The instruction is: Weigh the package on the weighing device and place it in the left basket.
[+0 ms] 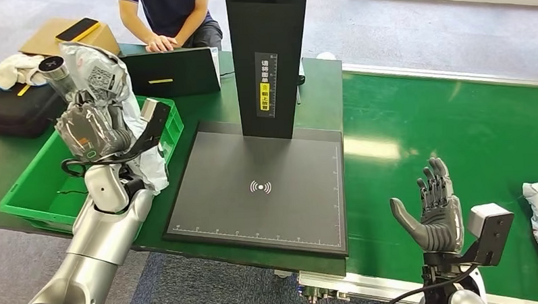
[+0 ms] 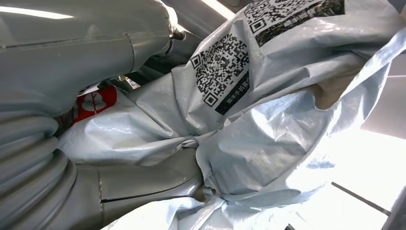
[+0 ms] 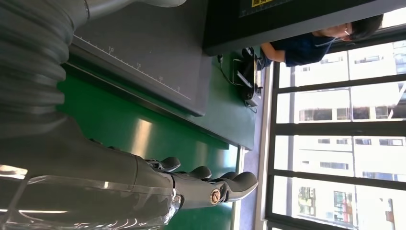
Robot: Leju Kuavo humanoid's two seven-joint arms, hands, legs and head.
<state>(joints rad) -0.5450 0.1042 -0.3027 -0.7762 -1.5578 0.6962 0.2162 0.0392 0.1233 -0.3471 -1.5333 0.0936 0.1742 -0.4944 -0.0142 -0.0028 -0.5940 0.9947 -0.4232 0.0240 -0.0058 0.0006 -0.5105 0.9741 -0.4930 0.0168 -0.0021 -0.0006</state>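
head view: left hand [image 1: 93,128] grips crinkled grey qr-printed package [image 1: 105,73].

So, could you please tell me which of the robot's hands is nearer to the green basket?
The left. The left hand holds the grey package right above the green basket, while the right hand hangs open over the green belt, beyond the scale plate.

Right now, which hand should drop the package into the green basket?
Left. The left hand already holds the package above the green basket; the right hand hangs open over the green belt, far across the scale.
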